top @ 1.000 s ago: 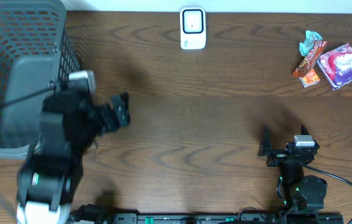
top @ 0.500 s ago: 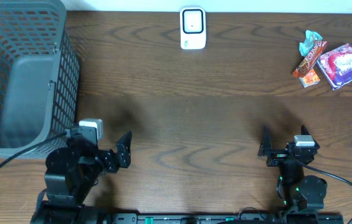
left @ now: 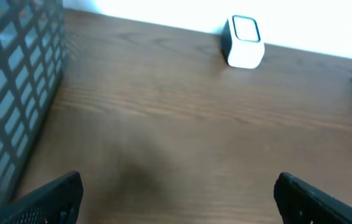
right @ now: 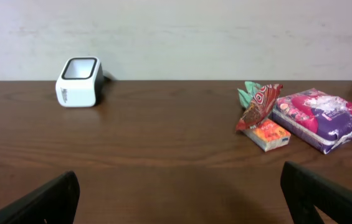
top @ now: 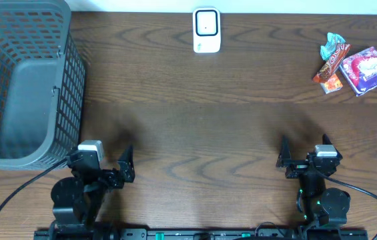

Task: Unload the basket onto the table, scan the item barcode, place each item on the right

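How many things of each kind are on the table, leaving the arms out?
Basket: 1
Barcode scanner: 1
Packaged items: 4 (purple packet, orange box, red wrapper, teal wrapper, which is partly hidden and may not be separate)
Total: 6
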`<action>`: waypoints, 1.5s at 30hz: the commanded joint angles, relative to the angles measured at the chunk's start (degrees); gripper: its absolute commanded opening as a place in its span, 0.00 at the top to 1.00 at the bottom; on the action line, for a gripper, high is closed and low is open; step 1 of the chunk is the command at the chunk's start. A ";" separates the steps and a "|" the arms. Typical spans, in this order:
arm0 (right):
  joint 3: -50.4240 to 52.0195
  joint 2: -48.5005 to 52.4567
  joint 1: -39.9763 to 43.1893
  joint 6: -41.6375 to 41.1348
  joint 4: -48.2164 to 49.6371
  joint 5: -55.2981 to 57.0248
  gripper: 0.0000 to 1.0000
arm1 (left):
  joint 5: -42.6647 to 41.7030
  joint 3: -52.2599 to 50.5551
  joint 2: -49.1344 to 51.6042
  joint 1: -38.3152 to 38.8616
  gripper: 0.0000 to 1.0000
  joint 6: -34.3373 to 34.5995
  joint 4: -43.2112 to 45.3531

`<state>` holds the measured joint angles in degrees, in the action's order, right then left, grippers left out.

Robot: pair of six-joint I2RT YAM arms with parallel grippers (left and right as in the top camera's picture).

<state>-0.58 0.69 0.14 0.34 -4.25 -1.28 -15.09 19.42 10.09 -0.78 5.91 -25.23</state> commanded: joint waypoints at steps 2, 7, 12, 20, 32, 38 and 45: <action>0.26 -0.35 -0.22 0.57 -0.02 0.48 0.01 | -1.62 -5.29 -3.85 -1.86 0.02 -0.74 5.73; 0.26 -0.35 -0.22 0.59 -0.02 0.48 0.01 | -1.64 -11.56 -7.28 -1.95 0.02 -0.74 15.41; 0.26 -0.35 -0.22 0.59 -0.02 0.50 0.01 | -1.64 -15.93 -9.53 -1.95 0.02 -0.74 22.49; 0.26 -0.35 -0.22 0.59 0.00 0.50 0.01 | -1.09 -19.06 -10.01 -1.95 0.02 -0.76 27.63; 0.26 -0.35 -0.22 0.59 -0.02 0.48 0.01 | 2.67 -19.19 -10.01 -1.95 0.02 -1.20 22.29; 0.26 -0.35 -0.22 0.59 0.00 0.50 0.01 | 3.28 -19.21 -10.01 -1.95 0.02 -1.20 22.05; 0.26 -0.35 -0.22 0.57 -0.02 0.48 0.01 | 3.63 -19.21 -10.01 -1.95 0.02 -5.73 21.99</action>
<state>-0.58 0.69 0.14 0.34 -4.25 -1.28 -11.77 1.10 0.60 -2.48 4.49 -0.89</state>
